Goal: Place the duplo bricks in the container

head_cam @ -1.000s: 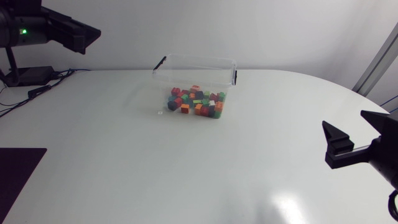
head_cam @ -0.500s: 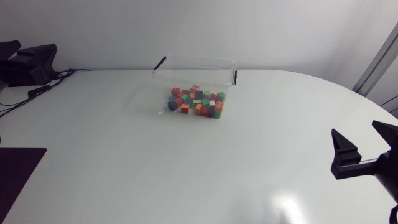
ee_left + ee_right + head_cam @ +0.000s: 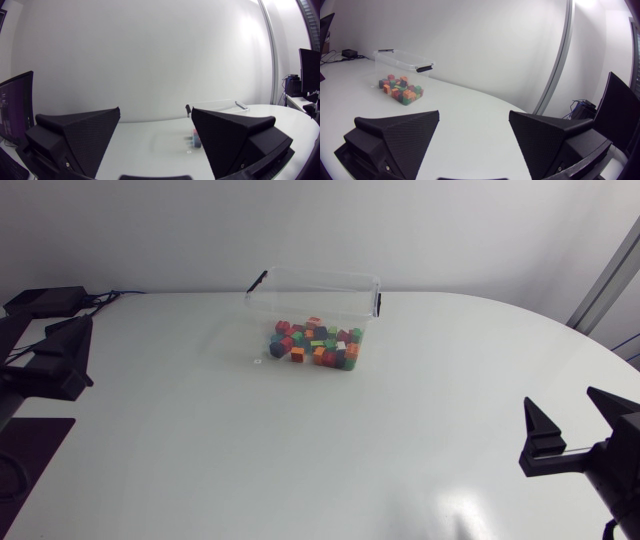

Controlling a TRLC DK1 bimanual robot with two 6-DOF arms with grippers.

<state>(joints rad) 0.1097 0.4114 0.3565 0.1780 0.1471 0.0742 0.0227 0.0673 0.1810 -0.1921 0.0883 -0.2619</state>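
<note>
A clear plastic container with black clips stands at the back middle of the white table. Many coloured duplo bricks lie inside it. My left gripper is at the table's left edge, open and empty, far from the container. Between its fingers, the left wrist view shows the container and some bricks well ahead of the left gripper. My right gripper is at the front right, open and empty. Far ahead of the right gripper stand the container and bricks.
A tiny white bit lies on the table just left of the container. A dark mat lies at the front left corner. Cables run along the back left edge. Bare tabletop spreads between both grippers.
My left arm has come down from the back left corner to the table's left edge. My right gripper shifted slightly at the front right. The container and bricks stayed put.
</note>
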